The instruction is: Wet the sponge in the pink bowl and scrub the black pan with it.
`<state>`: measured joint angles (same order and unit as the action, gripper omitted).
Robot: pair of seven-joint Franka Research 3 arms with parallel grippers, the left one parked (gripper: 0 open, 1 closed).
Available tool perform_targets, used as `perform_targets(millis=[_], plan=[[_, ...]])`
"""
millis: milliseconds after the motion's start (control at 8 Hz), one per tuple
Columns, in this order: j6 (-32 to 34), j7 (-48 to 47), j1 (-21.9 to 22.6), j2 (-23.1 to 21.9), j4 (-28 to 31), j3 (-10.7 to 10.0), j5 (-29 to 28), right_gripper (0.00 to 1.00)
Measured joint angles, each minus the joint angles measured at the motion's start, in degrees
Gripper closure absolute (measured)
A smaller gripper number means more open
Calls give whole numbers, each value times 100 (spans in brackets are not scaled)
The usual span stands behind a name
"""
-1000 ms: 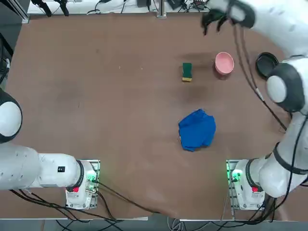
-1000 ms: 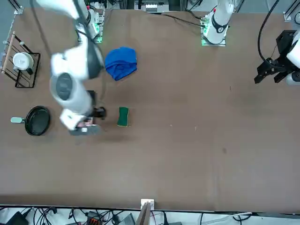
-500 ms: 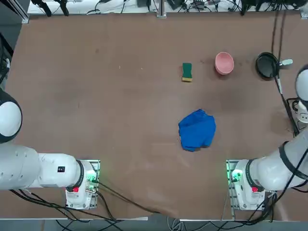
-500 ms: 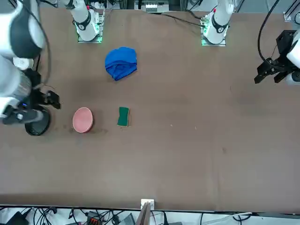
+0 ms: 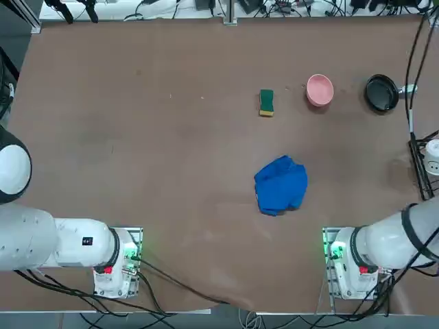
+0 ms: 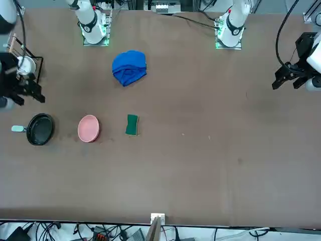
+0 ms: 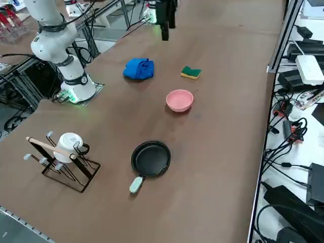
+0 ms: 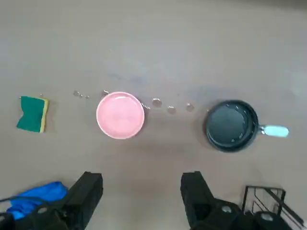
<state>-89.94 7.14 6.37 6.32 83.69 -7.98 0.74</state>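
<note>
Fingers spread wide, nothing between them in the wrist cam. Water drops sit between the pink bowl and black pan, so stuff might slide. Side cam: sponge lies beyond the bowl; a low sweep could clip it.

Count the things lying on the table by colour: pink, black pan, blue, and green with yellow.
Pink: 1, the bowl
Black: 1, the pan
Blue: 1, the cloth
Green and yellow: 1, the sponge
Total: 4
</note>
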Motion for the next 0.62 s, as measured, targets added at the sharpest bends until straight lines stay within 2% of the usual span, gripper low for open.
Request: perform_targets(millis=[375, 625], plan=[[75, -11, -182, -897, 797, 1, 0, 0], [78, -110, -178, -1182, 998, 74, 0, 0]])
